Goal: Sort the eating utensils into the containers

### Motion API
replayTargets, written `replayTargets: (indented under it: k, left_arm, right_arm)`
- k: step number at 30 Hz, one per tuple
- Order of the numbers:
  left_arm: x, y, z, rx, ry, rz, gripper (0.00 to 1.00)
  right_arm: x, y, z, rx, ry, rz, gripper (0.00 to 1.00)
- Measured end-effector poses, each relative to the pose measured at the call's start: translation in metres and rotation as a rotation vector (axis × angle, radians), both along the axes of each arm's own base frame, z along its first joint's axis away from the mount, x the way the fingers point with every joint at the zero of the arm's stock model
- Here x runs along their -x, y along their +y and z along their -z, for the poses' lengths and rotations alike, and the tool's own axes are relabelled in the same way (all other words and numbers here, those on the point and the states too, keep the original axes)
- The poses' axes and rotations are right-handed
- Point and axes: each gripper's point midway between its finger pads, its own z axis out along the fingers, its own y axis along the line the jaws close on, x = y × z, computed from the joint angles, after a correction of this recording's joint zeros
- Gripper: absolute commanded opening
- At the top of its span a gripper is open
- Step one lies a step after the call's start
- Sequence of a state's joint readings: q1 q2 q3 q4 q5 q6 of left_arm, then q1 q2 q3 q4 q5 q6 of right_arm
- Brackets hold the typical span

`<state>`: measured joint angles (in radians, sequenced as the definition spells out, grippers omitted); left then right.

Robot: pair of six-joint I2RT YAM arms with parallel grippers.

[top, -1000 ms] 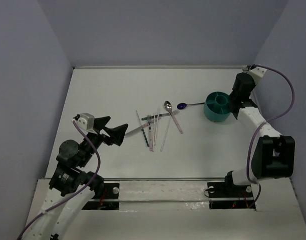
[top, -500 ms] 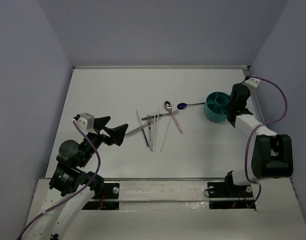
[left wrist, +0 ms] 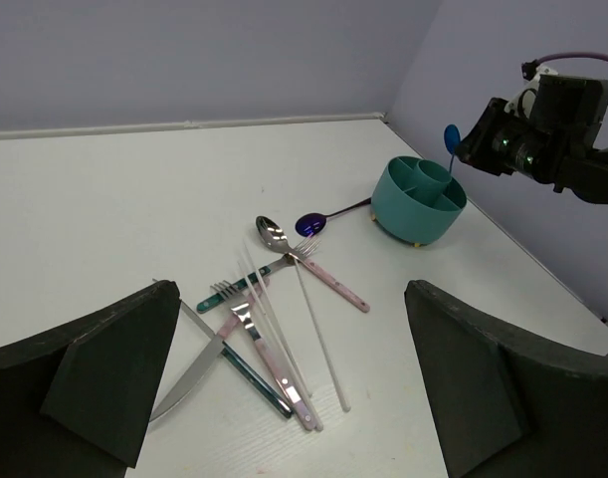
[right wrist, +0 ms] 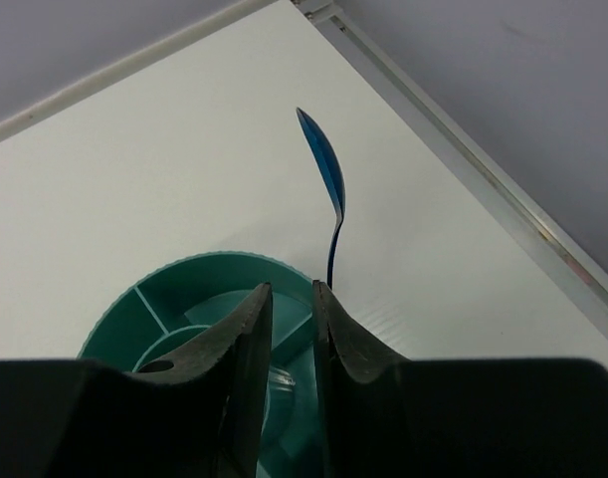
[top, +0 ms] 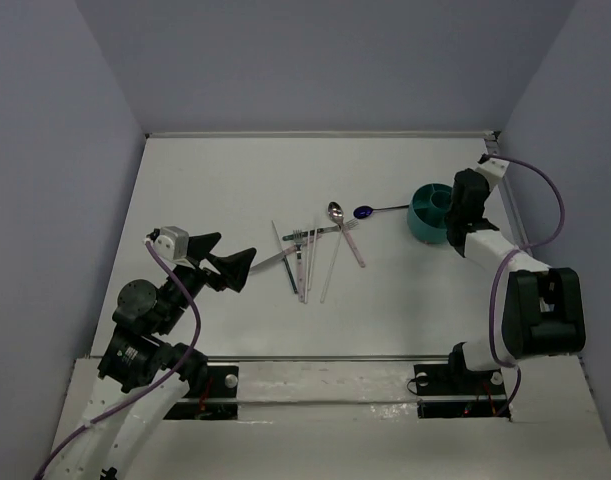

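The worktop [top: 215,190] carries a teal cup [top: 422,222] near its right edge. Over it the right gripper [right wrist: 292,291] has its jaws slightly parted and empty. The left gripper [left wrist: 292,299] has its jaws wide open and empty. The utensils [top: 310,250] lie mid-worktop, and one blue spoon [right wrist: 323,164] stands in the cup.

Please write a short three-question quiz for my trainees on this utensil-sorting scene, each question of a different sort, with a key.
1. True or false: the left gripper is closed on a fork.
2. Where does the upright blue spoon stand?
A. in the teal cup
B. in the left gripper
C. among the heap of forks
3. In a few words: which utensil lies on the table closest to the cup?

Key
1. False: it is open and holds nothing.
2. A
3. The dark blue spoon, just left of the cup in the top view.
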<state>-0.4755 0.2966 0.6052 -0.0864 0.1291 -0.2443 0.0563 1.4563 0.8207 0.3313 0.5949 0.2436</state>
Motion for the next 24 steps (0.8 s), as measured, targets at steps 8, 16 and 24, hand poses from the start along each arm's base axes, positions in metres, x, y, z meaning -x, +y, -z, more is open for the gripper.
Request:
replayTargets:
  k: [8,16,24]
  left_arm:
    - [0.001,0.000,-0.001,0.003,-0.005,0.001,0.99]
    - [0.002,0.001,-0.002,0.004,-0.008,0.002,0.99]
    - [0.002,0.001,-0.002,0.004,-0.007,0.001,0.99]
  right_arm:
    - [0.010,0.007,-0.001,-0.028,0.031,-0.025,0.33]
    - [-0.014,0.091,-0.051,-0.076,0.028,-0.451,0.34]
    - [-0.027,0.249,-0.027,0.039,0.262,-1.040,0.45]
